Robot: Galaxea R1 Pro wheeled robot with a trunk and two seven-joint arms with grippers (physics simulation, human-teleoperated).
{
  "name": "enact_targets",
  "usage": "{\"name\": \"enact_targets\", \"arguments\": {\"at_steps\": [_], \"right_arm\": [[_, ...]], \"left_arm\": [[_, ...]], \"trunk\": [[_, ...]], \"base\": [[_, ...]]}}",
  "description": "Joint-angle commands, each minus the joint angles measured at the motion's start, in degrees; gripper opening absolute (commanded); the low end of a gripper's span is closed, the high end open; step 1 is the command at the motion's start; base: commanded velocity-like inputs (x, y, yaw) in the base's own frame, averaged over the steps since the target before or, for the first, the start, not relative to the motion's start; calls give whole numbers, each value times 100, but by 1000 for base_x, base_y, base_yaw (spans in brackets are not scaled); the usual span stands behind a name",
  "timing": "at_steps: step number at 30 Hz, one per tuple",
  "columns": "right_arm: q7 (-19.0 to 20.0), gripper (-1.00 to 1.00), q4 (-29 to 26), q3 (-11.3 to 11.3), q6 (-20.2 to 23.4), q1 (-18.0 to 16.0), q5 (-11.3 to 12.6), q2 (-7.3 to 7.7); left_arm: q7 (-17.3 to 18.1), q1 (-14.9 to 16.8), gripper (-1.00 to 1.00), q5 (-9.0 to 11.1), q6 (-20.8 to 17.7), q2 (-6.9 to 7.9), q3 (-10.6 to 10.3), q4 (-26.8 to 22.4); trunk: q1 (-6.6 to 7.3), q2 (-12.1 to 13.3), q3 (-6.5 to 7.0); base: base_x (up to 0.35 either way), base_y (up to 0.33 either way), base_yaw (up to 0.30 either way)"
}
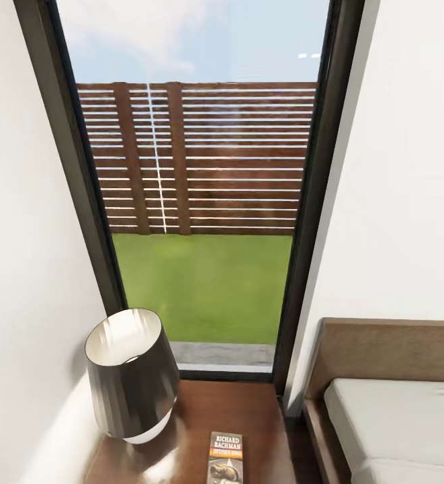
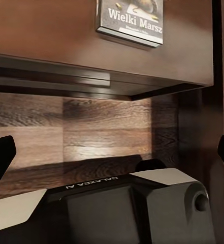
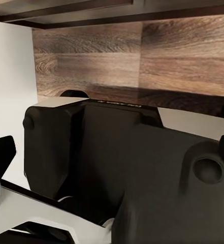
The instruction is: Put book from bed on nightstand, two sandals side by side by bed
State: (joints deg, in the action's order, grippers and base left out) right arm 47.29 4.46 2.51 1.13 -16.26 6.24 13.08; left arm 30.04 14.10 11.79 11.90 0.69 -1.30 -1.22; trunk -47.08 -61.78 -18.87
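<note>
The book (image 1: 225,457) lies flat on the top of the nightstand (image 1: 188,417), face up, just beside the lamp (image 1: 131,376) and between the lamp and the bed (image 1: 389,417). Nothing holds it; it rests by its own weight, and though it sits close to the front edge, it looks stable there. In the left wrist view the same book (image 2: 130,23) shows near the front edge of the nightstand (image 2: 51,35), with the white words of its cover readable. This suggests that the first part of the task is already done.

The lamp stands near the wall on the nightstand, beside the tall window (image 1: 201,188), so the free part of the top is the side nearer the bed, which is probably why the book is there. The bed stands just beside the nightstand, and its white mattress near the nightstand carries nothing.

The left tool (image 2: 112,155) hangs higher than the nightstand top, over the wood floor (image 2: 91,132) and the robot's own body. Its two dark fingertips (image 2: 0,157) stand wide apart at the picture edges and hold nothing. The right tool (image 3: 112,152) also points down at the robot's body and the floor (image 3: 117,61), fingers spread wide and empty. Both arms seem to rest, because no grasp is needed now.

The sandals are likely the next work, so the robot probably must turn away from the nightstand to search for them.
</note>
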Motion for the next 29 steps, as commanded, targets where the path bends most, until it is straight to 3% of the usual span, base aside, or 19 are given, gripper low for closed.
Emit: {"name": "enact_targets", "arguments": {"at_steps": [1, 29], "right_arm": [[25, 100, 15, 29, 13, -9, 61, -12], [25, 100, 19, 30, 15, -9, 60, -43]], "left_arm": [[19, 5, 100, 35, 14, 1, -18, 8], [11, 5, 100, 31, 14, 10, -19, 7]], "trunk": [[0, -5, -7], [0, -5, -7]], "base": [[0, 0, 0], [0, 0, 0]]}}
